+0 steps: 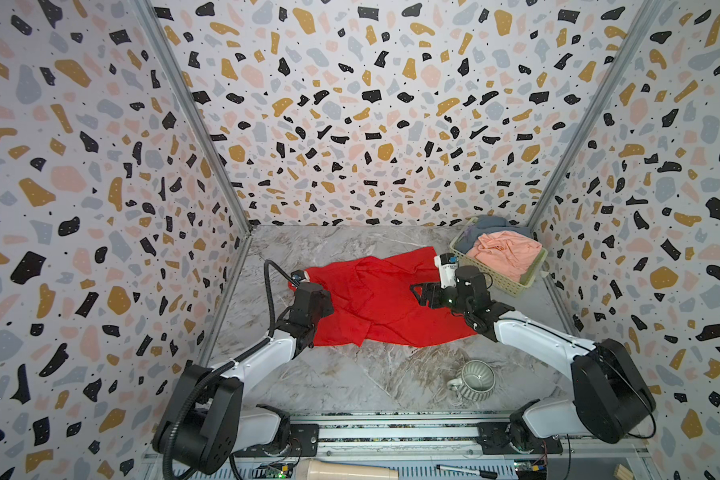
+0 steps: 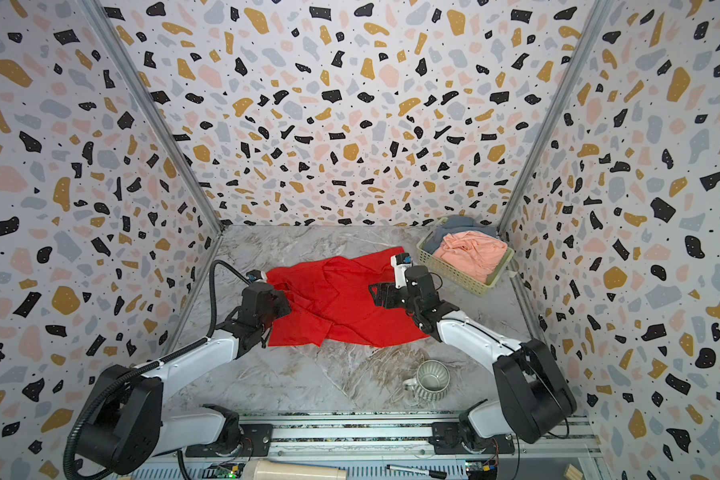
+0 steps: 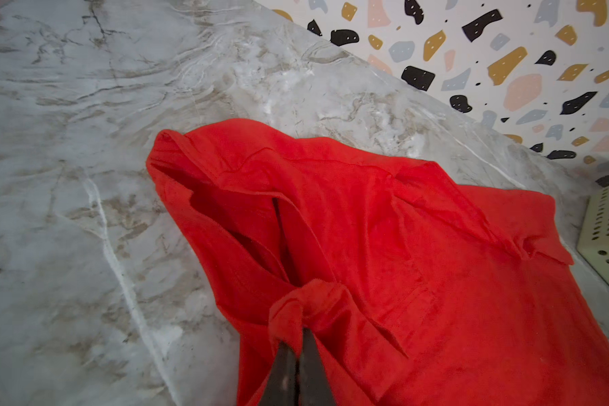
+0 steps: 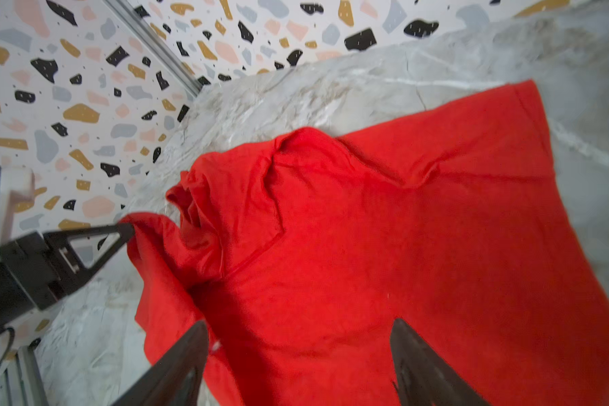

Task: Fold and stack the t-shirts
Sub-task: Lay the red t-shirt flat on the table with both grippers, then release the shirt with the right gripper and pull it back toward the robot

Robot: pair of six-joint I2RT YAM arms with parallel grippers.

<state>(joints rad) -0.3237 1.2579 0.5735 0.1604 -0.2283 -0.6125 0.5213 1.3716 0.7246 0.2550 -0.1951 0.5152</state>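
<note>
The marble-patterned bench (image 1: 350, 374) carried everything. Its largest item, the red t-shirt (image 1: 375, 299), lay spread but rumpled just beside the basket (image 1: 495, 277), on the side facing the robot's left arm. It was not yet folded, with creases and a turned-over flap across its middle.

The pale green lattice basket held the other two shirts in loose heaps, probably waiting their turn. The salmon-pink t-shirt (image 1: 504, 249) lay on top at the basket's near end. The grey-blue t-shirt (image 1: 491, 223) showed behind it at the basket's far end.

The left end effector (image 3: 301, 332) worked at the red shirt's edge farthest from the basket. Its fingers were together and clamped on a bunched tuft of red cloth, seemingly to anchor or pull that edge so the shirt could be straightened. The right end effector (image 4: 300, 323) hung over the part of the shirt nearer the basket. Its fingers were wide apart with nothing between them, likely ready to take a second hold.

A ribbed grey-green mug (image 1: 474, 380) stood well apart from the basket, toward the robot's bases, and clear of the cloth.

No brand, label or writing could be read anywhere.
</note>
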